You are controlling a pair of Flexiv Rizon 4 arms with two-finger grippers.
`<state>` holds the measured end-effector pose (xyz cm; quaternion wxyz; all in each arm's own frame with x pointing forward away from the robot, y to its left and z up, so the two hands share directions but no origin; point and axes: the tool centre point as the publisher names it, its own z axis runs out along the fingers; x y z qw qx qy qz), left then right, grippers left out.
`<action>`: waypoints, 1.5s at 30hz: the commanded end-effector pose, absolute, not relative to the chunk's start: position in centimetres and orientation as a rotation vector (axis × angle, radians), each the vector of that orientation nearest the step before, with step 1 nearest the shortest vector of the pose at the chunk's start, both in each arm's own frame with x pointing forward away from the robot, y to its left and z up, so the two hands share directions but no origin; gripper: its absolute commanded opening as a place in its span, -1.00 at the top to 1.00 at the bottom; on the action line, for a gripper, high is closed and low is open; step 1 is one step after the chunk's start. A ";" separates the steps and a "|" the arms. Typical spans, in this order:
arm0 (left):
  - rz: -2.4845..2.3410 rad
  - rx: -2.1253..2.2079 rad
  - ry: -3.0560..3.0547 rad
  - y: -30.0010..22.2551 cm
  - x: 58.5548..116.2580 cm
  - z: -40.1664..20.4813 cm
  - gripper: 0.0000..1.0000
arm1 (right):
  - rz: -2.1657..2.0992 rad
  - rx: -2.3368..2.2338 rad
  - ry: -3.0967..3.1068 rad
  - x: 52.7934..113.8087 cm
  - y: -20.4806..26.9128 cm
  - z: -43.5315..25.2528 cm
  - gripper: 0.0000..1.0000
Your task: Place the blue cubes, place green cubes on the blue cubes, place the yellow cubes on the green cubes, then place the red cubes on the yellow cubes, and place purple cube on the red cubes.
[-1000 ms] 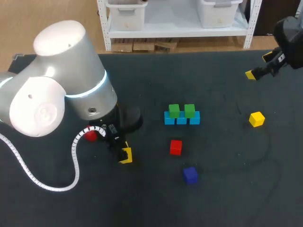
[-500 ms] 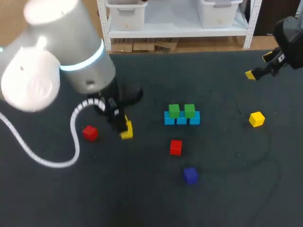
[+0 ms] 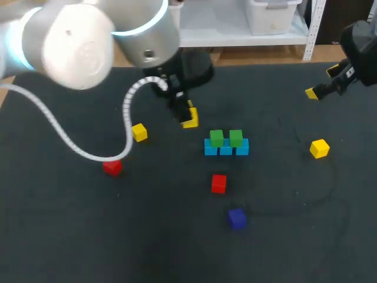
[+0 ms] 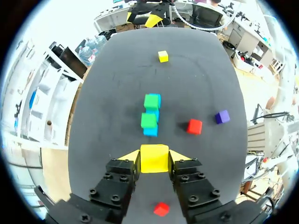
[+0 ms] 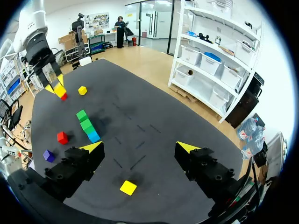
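The left hand pinches a yellow cube between its two fingers over the dark tabletop. Just ahead lies the row of blue cubes, with two green cubes stacked on it. Two more yellow cubes rest on the tabletop, one to each side of the stack. Two red cubes and the purple cube lie loose nearer the robot. The right hand hangs at the far right edge, fingers spread, holding nothing.
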<state>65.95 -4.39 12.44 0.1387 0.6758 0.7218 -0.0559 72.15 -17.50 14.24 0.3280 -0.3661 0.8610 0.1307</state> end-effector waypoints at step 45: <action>-0.267 1.974 2.131 -11.6 68.1 7.1 1.00 | 0.344 -0.959 2.253 72.2 -17.5 14.2 -1.00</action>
